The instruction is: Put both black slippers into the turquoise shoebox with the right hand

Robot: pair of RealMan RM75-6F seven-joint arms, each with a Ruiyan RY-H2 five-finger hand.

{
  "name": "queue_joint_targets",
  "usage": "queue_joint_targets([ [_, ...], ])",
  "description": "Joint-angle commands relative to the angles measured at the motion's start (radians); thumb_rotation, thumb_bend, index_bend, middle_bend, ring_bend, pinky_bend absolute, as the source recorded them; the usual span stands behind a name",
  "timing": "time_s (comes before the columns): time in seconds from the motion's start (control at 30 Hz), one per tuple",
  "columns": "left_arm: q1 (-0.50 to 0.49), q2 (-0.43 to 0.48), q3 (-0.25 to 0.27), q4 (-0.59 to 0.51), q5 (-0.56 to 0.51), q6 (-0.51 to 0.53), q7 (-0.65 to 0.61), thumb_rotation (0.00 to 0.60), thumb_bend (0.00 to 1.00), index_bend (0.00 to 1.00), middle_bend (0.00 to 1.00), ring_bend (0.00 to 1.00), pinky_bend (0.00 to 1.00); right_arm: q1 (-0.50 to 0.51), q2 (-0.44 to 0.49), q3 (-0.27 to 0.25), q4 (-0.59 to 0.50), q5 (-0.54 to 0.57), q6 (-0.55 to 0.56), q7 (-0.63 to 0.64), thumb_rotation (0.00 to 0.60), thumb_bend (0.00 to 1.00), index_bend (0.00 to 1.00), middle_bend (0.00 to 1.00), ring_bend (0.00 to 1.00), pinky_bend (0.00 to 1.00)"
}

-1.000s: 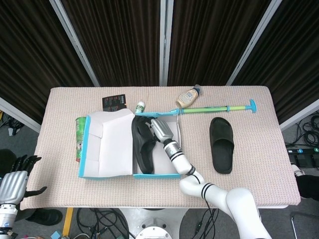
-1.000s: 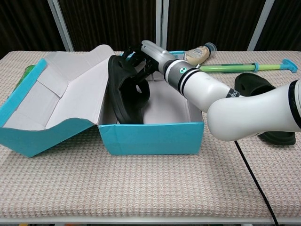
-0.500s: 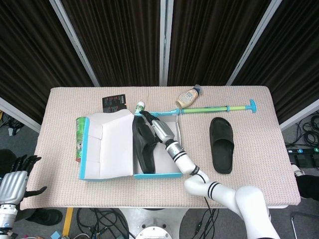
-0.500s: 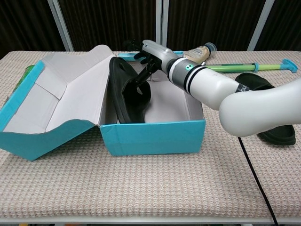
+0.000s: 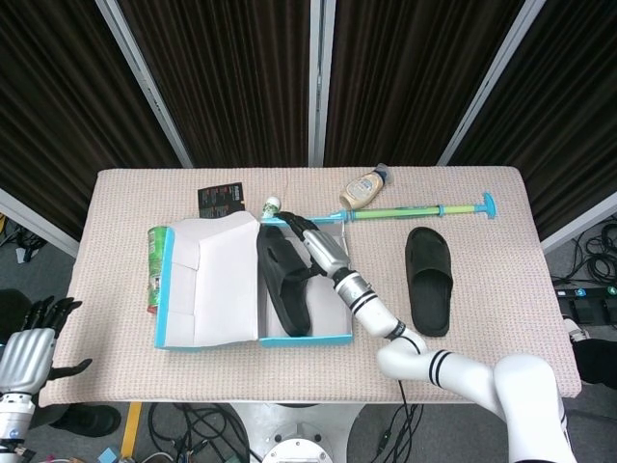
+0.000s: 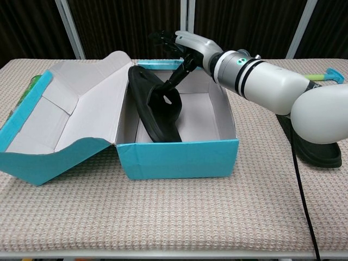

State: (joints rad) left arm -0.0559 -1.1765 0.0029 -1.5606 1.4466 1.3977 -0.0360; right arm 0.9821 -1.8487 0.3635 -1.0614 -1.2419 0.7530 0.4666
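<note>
Slipper number one is sitting inside the turquoise shoebox, leaning on its side against the left wall by the open lid. It is not lying flat. The right hand is reaching over the far end of the box. In the chest view the right hand is up above the box rim, and one dark finger is pointing down to the slipper's strap. It looks like it is just touching or hooking the strap, with the other fingers spread out, but I cannot tell for sure if it is gripping it.

The second slipper is lying flat on the table, near the right edge and well apart from the box. It is not in the box yet, so the job is about half done.

Here is what could go wrong. If the finger is caught in the strap, lifting the hand could be pulling the slipper back out. The tilted slipper is also taking up room, so the second one might be sitting on top and sticking out. The arm swinging right could be bumping the long green stick or the bottle by the far edge.

The left hand is hanging off the near left corner, fingers apart, holding nothing.
</note>
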Motion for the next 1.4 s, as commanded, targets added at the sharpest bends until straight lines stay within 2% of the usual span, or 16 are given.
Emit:
queue_joint_targets([
  [0.03,-0.002,0.002,-0.001,-0.002,-0.001,-0.002,0.003,0.600,0.00,0.16,0.12,0.00,0.03,-0.024,0.052,-0.005,-0.073,-0.008,0.015,-0.005,0.600,0.00,0.00,0.00,0.00,0.00],
  [0.27,-0.006,0.001,-0.001,-0.006,0.003,-0.003,0.007,0.600,0.00,0.16,0.12,0.00,0.03,-0.022,0.062,-0.012,-0.107,0.030,-0.030,-0.015,0.600,0.00,0.00,0.00,0.00,0.00],
  [0.33,-0.004,0.001,-0.001,-0.006,0.000,-0.003,0.005,0.600,0.00,0.16,0.12,0.00,0.03,-0.020,0.058,-0.008,-0.113,0.033,-0.045,0.015,0.600,0.00,0.00,0.00,0.00,0.03],
  [0.57,-0.001,0.002,0.001,-0.004,-0.002,-0.001,0.002,0.600,0.00,0.16,0.12,0.00,0.03,-0.032,0.109,-0.010,-0.200,-0.033,-0.073,0.163,0.600,0.00,0.00,0.02,0.01,0.20],
  [0.77,-0.003,0.004,-0.001,-0.007,-0.002,-0.002,0.004,0.600,0.00,0.16,0.12,0.00,0.03,-0.033,0.138,-0.031,-0.263,-0.098,-0.078,0.254,0.600,0.02,0.00,0.05,0.02,0.22],
  [0.9,-0.002,0.005,0.000,-0.009,-0.004,-0.003,0.004,0.600,0.00,0.16,0.12,0.00,0.03,-0.012,0.113,-0.044,-0.228,-0.112,-0.087,0.258,0.600,0.02,0.00,0.05,0.02,0.22],
  [1.23,0.000,0.001,0.002,-0.002,-0.009,-0.005,-0.001,0.600,0.00,0.16,0.12,0.00,0.03,0.029,0.024,-0.048,-0.065,-0.064,-0.118,0.221,0.600,0.02,0.00,0.05,0.02,0.22],
  [1.4,0.002,-0.003,0.004,0.004,-0.008,-0.005,-0.007,0.600,0.00,0.16,0.12,0.00,0.03,0.021,0.014,-0.052,-0.050,-0.064,-0.102,0.227,0.600,0.02,0.00,0.05,0.02,0.23],
])
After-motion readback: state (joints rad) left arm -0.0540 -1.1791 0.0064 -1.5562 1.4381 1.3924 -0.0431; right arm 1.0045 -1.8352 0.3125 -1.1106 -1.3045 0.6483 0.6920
